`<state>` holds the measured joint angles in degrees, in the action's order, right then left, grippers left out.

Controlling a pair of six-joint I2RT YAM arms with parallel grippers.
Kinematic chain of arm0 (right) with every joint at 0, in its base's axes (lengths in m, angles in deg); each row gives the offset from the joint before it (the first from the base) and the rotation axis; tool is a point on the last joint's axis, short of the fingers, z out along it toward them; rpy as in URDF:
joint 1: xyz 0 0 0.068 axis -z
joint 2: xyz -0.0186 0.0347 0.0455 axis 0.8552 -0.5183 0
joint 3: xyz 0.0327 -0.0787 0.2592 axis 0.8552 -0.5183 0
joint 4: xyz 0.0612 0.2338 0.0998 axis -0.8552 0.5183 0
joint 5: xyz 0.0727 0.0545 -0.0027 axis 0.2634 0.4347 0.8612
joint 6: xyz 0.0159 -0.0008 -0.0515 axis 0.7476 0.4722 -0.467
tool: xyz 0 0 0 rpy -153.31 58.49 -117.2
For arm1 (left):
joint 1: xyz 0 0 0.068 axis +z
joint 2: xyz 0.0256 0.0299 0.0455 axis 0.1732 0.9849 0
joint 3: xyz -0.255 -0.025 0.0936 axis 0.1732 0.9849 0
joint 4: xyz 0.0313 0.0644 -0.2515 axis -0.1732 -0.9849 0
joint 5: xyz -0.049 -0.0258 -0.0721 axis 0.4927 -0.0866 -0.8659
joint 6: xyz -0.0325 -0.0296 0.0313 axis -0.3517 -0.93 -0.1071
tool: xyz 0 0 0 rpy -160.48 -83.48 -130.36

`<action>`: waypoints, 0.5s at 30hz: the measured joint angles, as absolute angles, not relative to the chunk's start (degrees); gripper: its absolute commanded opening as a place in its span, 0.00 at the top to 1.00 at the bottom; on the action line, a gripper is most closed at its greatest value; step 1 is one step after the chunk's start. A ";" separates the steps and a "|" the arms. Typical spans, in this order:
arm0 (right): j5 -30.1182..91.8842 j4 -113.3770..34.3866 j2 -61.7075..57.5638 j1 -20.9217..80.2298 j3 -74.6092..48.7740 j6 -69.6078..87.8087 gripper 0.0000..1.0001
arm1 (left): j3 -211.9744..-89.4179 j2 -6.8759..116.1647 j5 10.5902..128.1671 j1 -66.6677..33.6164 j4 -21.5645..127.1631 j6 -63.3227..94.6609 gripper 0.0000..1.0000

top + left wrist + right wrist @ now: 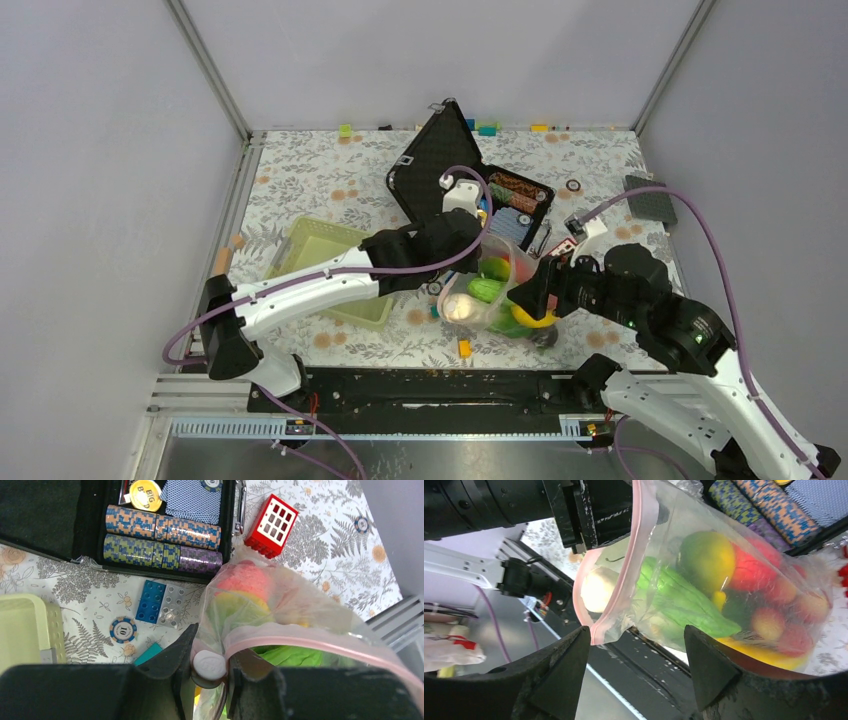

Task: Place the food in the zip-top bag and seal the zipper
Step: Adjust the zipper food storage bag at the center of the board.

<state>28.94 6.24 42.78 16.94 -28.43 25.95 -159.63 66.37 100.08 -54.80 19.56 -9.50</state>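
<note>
The clear zip-top bag hangs lifted between my two grippers, near the table's front edge. It holds food: a green leaf, red berries, a green-yellow round fruit and a yellow banana. My left gripper is shut on the bag's mouth at the pink zipper, with a small white round piece between its fingers. The zipper curves open in the right wrist view. My right gripper is open and empty, its fingertips just below the bag's lower mouth corner.
An open black hard case with rows of poker chips lies behind the bag. A light green basket sits to the left. A red block, blue and grey blocks and a loose chip lie on the floral cloth.
</note>
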 measured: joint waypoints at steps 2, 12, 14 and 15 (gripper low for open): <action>29.61 4.79 43.15 16.91 -28.94 28.31 0.24 | -160.28 66.37 101.67 -54.82 18.49 -12.17 1.00; 17.90 0.29 38.93 -0.24 -34.18 41.49 0.24 | -162.93 66.37 108.47 -54.80 14.23 -20.26 1.00; 15.06 -2.00 38.45 -2.82 -34.64 42.69 0.24 | -162.93 66.37 109.08 -54.80 13.79 -20.93 1.00; 13.99 -3.21 38.13 -3.94 -34.75 42.91 0.24 | -162.93 66.37 109.45 -54.80 13.55 -21.28 1.00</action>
